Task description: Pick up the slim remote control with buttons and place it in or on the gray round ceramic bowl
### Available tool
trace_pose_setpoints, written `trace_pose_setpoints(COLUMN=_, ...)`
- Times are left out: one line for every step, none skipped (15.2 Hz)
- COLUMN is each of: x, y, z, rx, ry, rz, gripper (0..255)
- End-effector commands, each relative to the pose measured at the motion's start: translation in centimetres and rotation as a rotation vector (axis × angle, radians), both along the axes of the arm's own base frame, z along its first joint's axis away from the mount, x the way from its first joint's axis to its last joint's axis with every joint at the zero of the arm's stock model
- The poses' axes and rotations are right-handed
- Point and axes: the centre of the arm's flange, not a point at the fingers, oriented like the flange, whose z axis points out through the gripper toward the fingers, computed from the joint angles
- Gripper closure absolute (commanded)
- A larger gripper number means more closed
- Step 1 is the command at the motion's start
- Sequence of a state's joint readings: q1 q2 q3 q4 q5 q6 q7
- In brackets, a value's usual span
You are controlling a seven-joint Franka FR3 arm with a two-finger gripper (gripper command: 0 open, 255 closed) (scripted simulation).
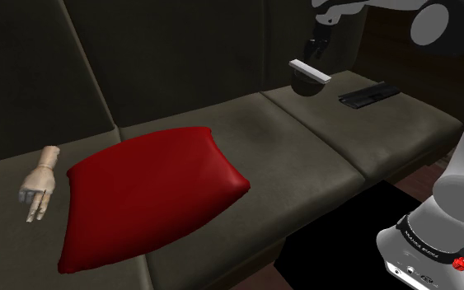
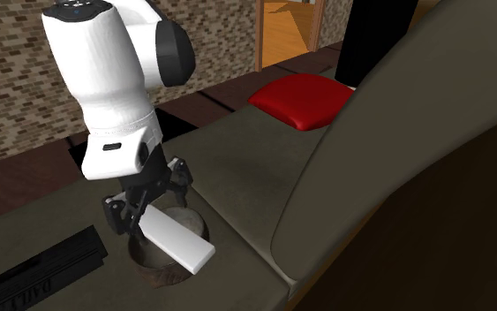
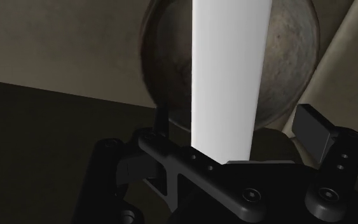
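The slim remote is drawn plain white with no buttons showing. It lies slanted over the grey round bowl on the sofa seat. In the second exterior view the remote spans the bowl, one end jutting past its rim. I cannot tell if it rests on the rim. My gripper hangs just above it, open. In the wrist view the right finger stands clear of the remote, and the left finger sits close by its other edge. The bowl shows behind.
A flat black box lies on the seat beside the bowl, also in the second exterior view. A red cushion and a wooden hand model lie further along the olive sofa. The sofa back rises close behind the bowl.
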State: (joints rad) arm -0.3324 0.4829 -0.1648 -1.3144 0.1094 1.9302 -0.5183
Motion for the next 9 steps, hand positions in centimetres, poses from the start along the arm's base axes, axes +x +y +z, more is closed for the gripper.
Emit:
trace_pose_setpoints(x=-0.3, y=0.2, z=2.4, rx=0.000, ry=0.000, rz=0.000, gripper=0)
trace_pose_setpoints(x=-0.4, y=0.3, z=3.4, rx=0.000, ry=0.000, rz=0.000, gripper=0)
trace_pose_setpoints(x=-0.4, y=0.3, z=3.4, rx=0.000, ry=0.000, rz=0.000, gripper=0)
trace_pose_setpoints(x=-0.4, y=0.3, z=3.4, rx=0.000, ry=0.000, rz=0.000, gripper=0)
trace_pose_setpoints(x=-0.4, y=0.3, z=3.4, rx=0.000, ry=0.000, rz=0.000, gripper=0)
trace_pose_setpoints(x=-0.4, y=0.3, z=3.4, rx=0.000, ry=0.000, rz=0.000, gripper=0)
trace_pose_setpoints(x=-0.4, y=0.3, z=3.4, rx=0.000, ry=0.000, rz=0.000, gripper=0)
trace_pose_setpoints(x=-0.4, y=0.3, z=3.4, rx=0.000, ry=0.000, rz=0.000, gripper=0)
trace_pose_setpoints(x=-0.4, y=0.3, z=3.4, rx=0.000, ry=0.000, rz=0.000, gripper=0)
